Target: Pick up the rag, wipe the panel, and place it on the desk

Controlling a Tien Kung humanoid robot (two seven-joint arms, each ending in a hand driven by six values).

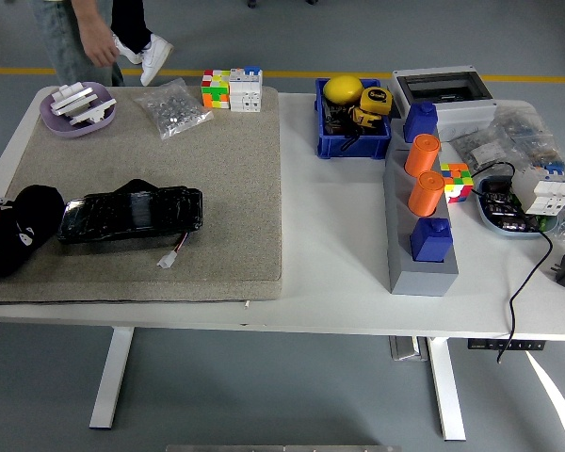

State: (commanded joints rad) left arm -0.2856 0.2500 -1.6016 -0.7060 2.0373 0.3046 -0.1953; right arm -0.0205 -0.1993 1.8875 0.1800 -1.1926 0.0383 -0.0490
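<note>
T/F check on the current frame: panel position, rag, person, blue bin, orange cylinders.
1. The black panel lies on the beige mat. True.
2. The black rag sits at the table's right end. False: it is at the mat's left edge, left of the panel.
3. The person's hand rests on the panel. False: it is away at the top left, off the table.
4. The blue bin holds a yellow ball. True.
5. Two orange cylinders stand on the grey block. True.

Workshop, grey floor with yellow line (358, 73), parts bin (353, 127)
</note>
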